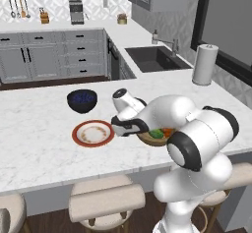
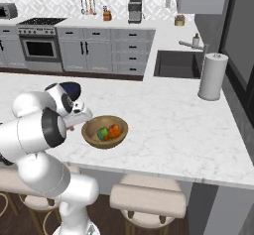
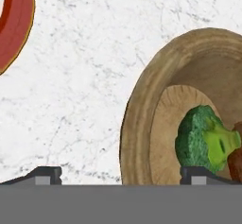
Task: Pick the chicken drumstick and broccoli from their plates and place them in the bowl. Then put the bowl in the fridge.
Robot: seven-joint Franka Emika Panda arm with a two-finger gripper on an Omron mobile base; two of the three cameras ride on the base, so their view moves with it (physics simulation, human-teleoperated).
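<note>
The wooden bowl (image 2: 104,132) sits on the white marble counter (image 2: 168,125), near the front edge, and already holds both foods. The broccoli (image 3: 204,140) lies on the bowl's lighter inner floor with the orange-brown chicken drumstick (image 2: 114,130) touching it on one side; in the hand view just a sliver of the drumstick shows at the right edge. In the left base view the two sit as a green and an orange patch inside the bowl, partly behind the arm.

The gripper (image 3: 121,173) hovers low over the bowl's rim, its fingers (image 3: 47,175) spread wide and released, grasping nothing: one tip stands over bare marble, the other over the bowl's inside just below the broccoli. Whether either tip touches the wood is hard to tell from this angle.

Just to the left of the bowl in the left base view lies the white plate with the red-orange rim (image 1: 93,133), bare of food. Behind it stands the small dark blue bowl (image 1: 81,100). A paper towel roll (image 2: 213,76) stands upright near the sink (image 2: 177,64), well apart from the bowl.
</note>
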